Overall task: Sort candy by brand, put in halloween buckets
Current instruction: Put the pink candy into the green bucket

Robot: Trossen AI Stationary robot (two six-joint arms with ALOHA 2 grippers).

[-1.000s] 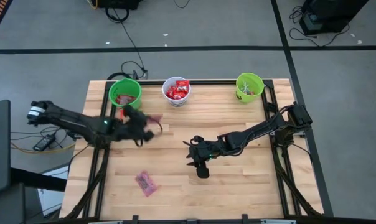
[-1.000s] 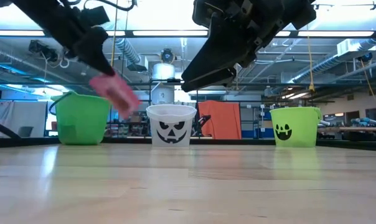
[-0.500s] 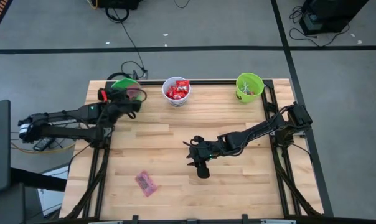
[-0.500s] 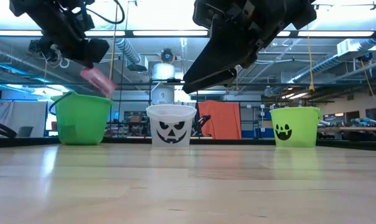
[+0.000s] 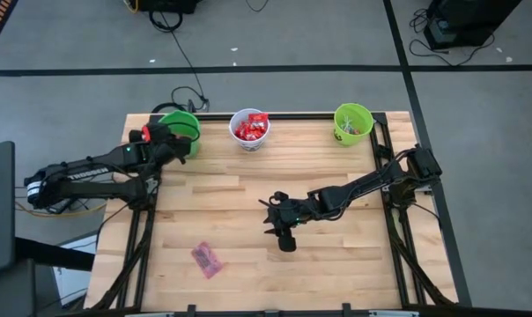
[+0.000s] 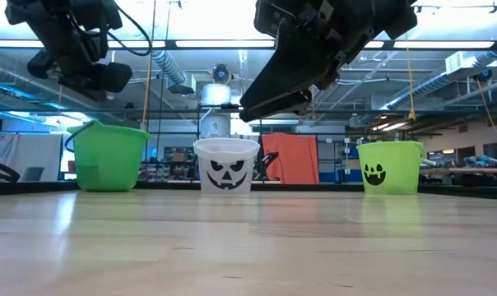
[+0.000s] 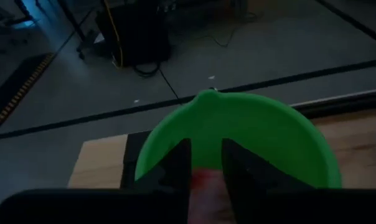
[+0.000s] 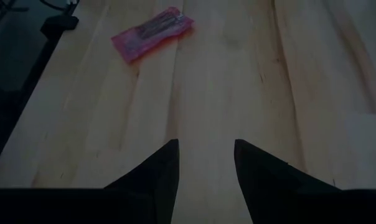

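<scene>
My left gripper point(image 5: 176, 143) hovers over the far-left green bucket point(image 5: 187, 123), fingers point(image 7: 206, 148) a little apart with nothing pinched. Pinkish-red candy point(image 7: 203, 180) shows in the bucket between the fingers. In the low view my left gripper point(image 6: 88, 74) is above the bucket point(image 6: 109, 156) and nothing hangs from it. My right gripper point(image 5: 284, 236) is open and empty above the table's middle. One flat pinkish-red packet point(image 5: 207, 259) lies flat on the table near the front left; it also shows in the right wrist view point(image 8: 154, 34).
A white bucket point(image 5: 249, 129) with red packets stands at the far middle. A green bucket with a dark face point(image 5: 353, 123) stands at the far right. My right arm point(image 6: 314, 49) hangs high over the table's middle. Bare wood lies between the arms.
My left gripper has carried the pinkish-red packet from the table's left middle toward the far edge and up over the far-left green bucket. The packet hung below the fingers half a second ago and no longer hangs there.
</scene>
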